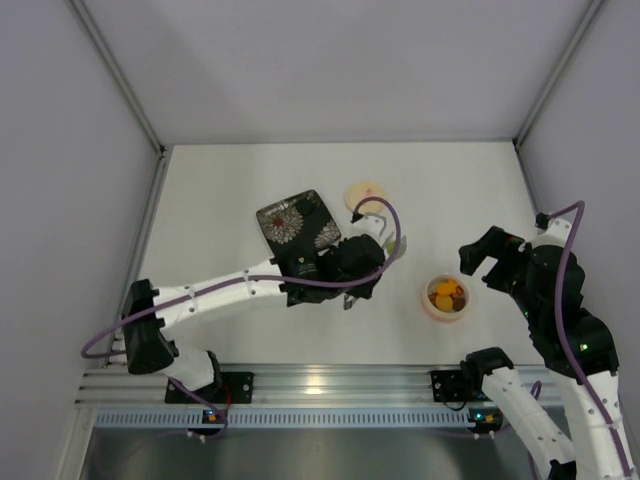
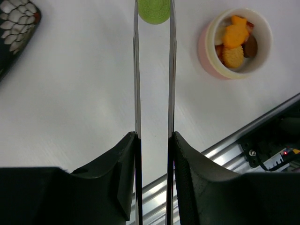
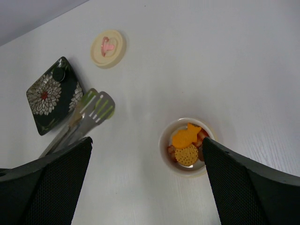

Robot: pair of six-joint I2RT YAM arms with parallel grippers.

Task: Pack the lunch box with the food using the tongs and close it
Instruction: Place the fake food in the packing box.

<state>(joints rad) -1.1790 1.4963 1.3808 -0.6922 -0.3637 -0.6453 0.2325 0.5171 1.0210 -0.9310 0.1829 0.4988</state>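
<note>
My left gripper [image 2: 153, 140] is shut on the thin silvery tongs [image 2: 136, 70], one finger against each arm. At the tongs' tips a round green food piece [image 2: 153, 10] is pinched, held above the table. To the right of the tips stands the round pink-cream lunch box [image 2: 262, 56] with orange, cream and brown food [image 2: 234, 35] inside. In the right wrist view the tongs [image 3: 86, 117] lie left of the lunch box [image 3: 165, 149]. The box's cream lid [image 3: 108, 48] lies apart on the table. My right gripper [image 3: 147, 183] hangs open above the box with nothing in it.
A dark square flower-patterned plate [image 1: 298, 222] lies behind my left gripper [image 1: 352, 268], and the lid [image 1: 365, 193] is just right of it. The aluminium rail [image 1: 330, 382] runs along the near table edge. Grey walls close in the left, right and back.
</note>
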